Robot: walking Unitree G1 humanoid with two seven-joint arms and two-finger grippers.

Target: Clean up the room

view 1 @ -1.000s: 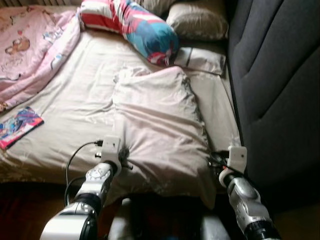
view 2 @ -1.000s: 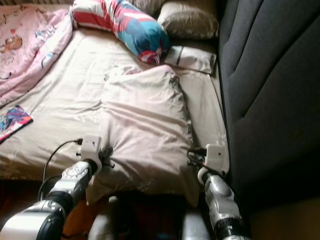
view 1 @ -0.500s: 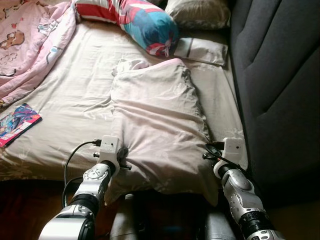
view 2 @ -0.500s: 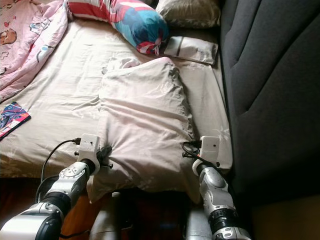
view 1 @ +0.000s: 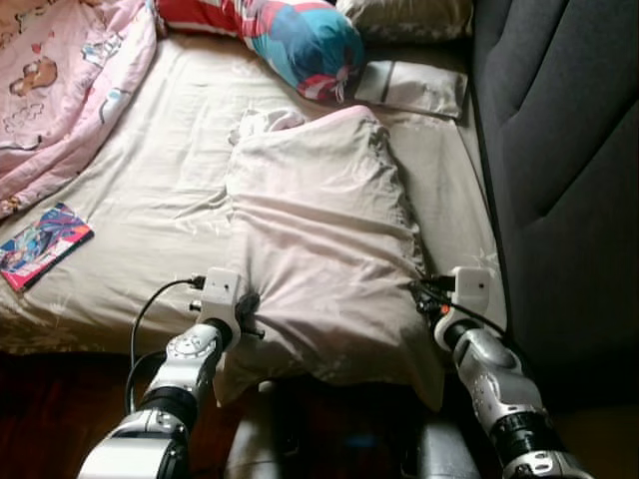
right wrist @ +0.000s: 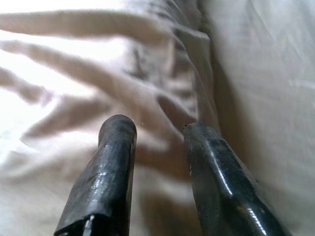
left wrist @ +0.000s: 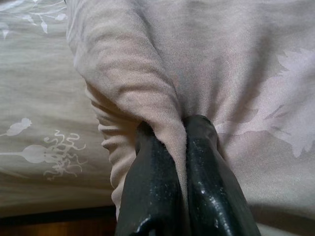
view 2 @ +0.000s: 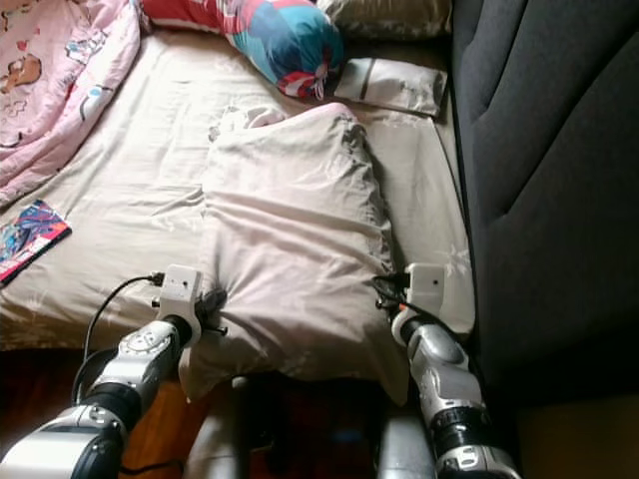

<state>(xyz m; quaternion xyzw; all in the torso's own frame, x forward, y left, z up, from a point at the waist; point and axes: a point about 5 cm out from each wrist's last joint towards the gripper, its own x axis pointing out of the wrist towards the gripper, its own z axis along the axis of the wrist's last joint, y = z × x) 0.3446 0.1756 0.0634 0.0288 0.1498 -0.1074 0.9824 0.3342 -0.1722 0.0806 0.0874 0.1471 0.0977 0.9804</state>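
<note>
Beige fabric of the big pillow (view 1: 319,249) covers the near part of the bed (view 1: 150,200), its lower edge hanging over the side into shadow; the left gripper (left wrist: 182,132) pinches a fold at the pillow's left edge, fingers pressed together on the cloth; the right gripper (right wrist: 157,128) sits at the pillow's right edge with fingers parted, whether cloth lies between them is hard to tell; a colourful bolster (view 1: 290,35) is cut off at the top; a booklet (view 1: 42,244) lies left.

Pillow (view 1: 319,239) lies on bed (view 1: 150,220), book (view 1: 42,245) far left.
</note>
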